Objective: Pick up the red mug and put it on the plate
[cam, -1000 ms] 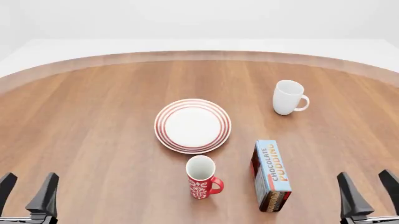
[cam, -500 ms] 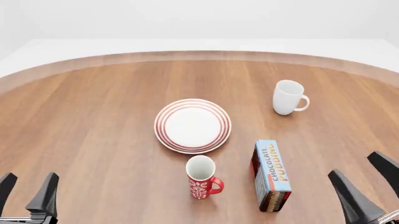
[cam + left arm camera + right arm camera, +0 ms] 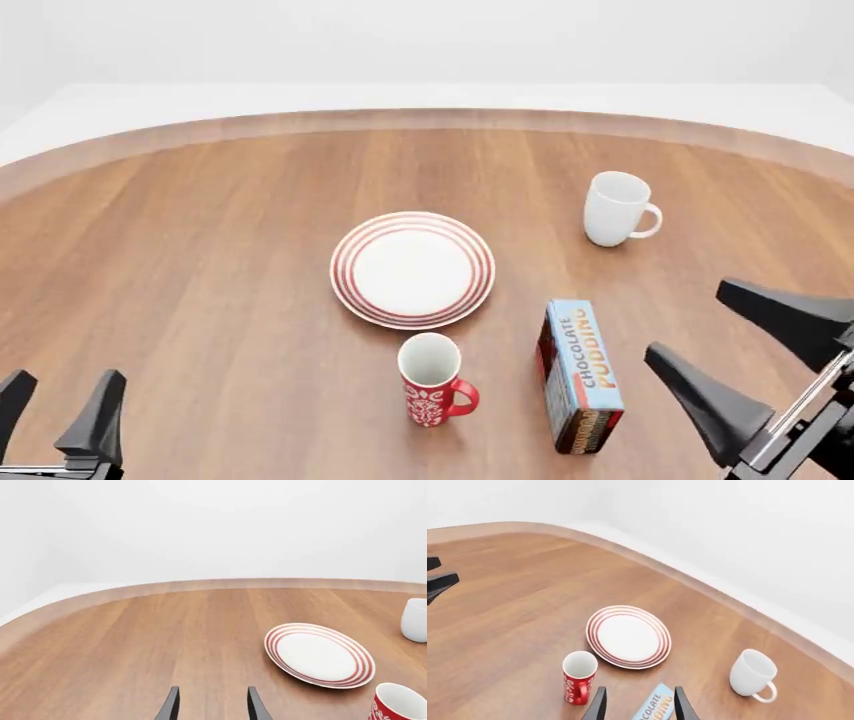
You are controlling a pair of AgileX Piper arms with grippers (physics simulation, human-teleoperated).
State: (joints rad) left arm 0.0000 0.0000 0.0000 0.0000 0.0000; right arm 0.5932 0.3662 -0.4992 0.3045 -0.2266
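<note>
- Where the tabletop (image 3: pixel 200 260) meets the near left corner of the front view, the left gripper (image 3: pixel 58 408) sits low with its two dark fingers spread apart and nothing between them; bare wood lies ahead of it.
- Toward the middle of the tabletop, the plate (image 3: pixel 412 269) lies flat, white with red rings around its rim, and carries nothing.
- Just on the near side of the plate, apart from its rim, the red mug (image 3: pixel 431 380) stands upright on the wood, white inside, its loop handle turned toward the right edge.
- Beside the mug, nearer the right edge, a chocolate pudding box (image 3: pixel 581 374) lies with its long side running from the near edge toward the far one.
- Farther back, toward the far right of the tabletop, a plain white mug (image 3: pixel 614 208) stands on its own, well apart from everything else, handle to the right.
- At the near right corner, the right gripper (image 3: pixel 750 348) is raised and tilted, its fingers splayed wide and empty, just to the right of the box and touching nothing.
</note>
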